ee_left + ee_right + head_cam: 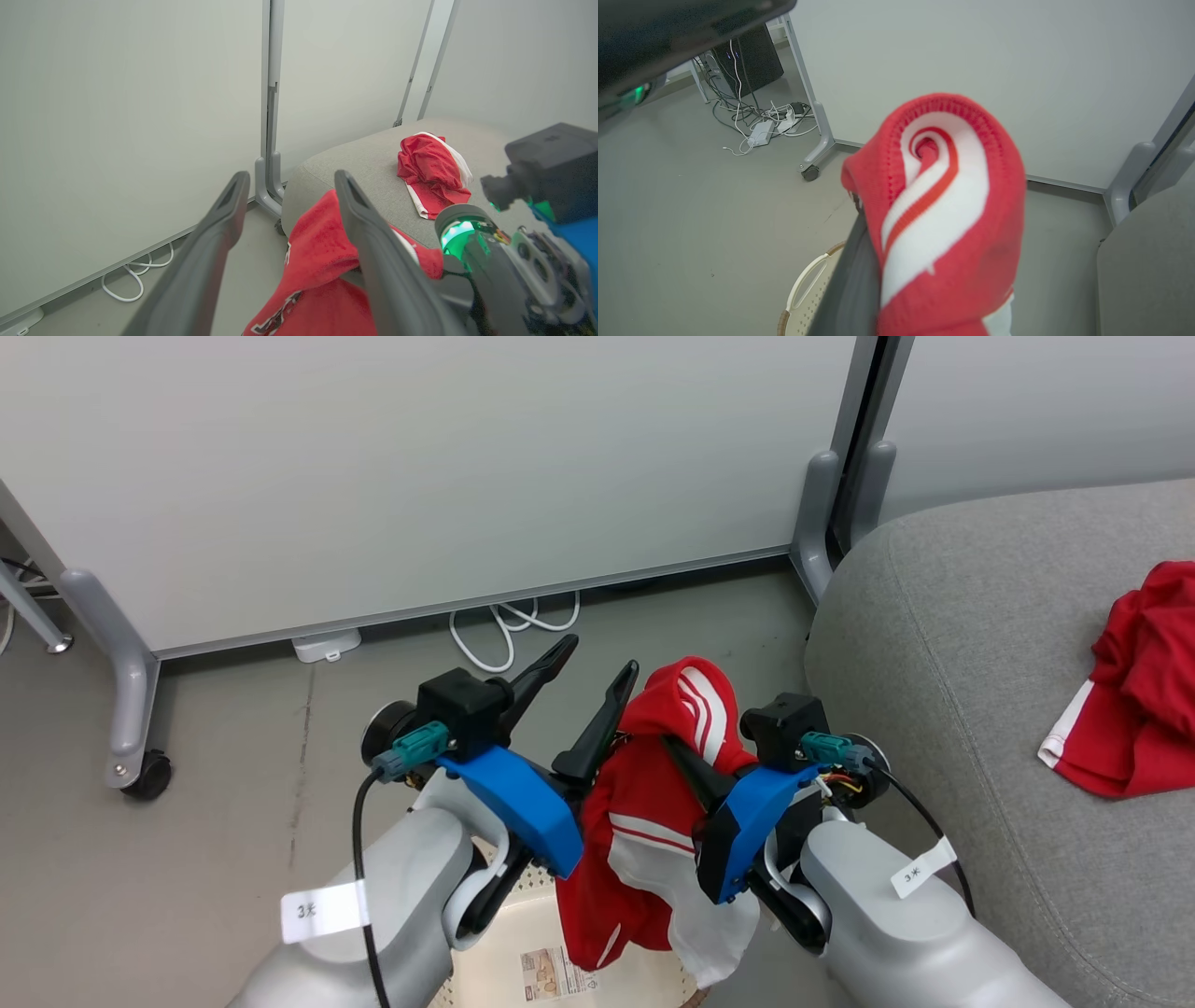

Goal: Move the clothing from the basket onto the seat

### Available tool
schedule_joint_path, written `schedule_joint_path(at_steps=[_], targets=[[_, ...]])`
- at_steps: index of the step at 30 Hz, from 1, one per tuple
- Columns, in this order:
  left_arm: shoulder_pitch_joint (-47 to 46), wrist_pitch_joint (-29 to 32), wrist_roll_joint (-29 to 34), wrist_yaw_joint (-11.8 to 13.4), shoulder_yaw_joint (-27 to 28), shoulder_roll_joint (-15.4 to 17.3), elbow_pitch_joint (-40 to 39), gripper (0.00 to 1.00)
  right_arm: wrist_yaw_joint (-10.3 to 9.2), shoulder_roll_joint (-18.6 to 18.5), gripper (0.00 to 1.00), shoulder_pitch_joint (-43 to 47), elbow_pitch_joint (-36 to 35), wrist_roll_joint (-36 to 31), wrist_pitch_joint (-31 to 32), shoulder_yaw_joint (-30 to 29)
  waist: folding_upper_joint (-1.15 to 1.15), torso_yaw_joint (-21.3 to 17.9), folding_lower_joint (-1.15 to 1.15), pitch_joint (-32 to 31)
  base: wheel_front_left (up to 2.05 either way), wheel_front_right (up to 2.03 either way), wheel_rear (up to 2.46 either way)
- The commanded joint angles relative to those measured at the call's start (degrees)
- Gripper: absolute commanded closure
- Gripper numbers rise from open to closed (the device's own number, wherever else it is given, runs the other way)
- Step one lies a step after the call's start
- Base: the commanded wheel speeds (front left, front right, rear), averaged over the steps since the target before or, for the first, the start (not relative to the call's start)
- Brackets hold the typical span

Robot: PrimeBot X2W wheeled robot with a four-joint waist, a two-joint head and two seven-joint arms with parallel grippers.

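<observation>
Both forearms (411, 877) raised over basket (523, 919). My left end effector (601, 653) released, fingers (546, 672) splayed beside red striped garment (644, 803); my right end effector (691, 747) clamps it, cloth draping. Second garment (1134, 700) crumpled on seat (952, 644).

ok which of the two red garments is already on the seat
The crumpled garment at far right, lying alone on the grey seat. The striped garment hangs from the right end effector above the basket.

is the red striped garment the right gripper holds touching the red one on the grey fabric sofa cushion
Apart. Head view: bare grey cushion lies between the held striped garment and the red garment on it.
</observation>
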Motion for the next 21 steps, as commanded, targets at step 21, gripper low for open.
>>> schedule_joint_path(at_steps=[21], targets=[[26.02,-0.26,18.8,-0.14,24.07,0.3,-14.87,0.0,0.01,0.08,1.0,1.39,-2.11,-3.84,-0.31,-5.29,0.0,0.39,0.0,1.08,0.0,0.0,0.0]])
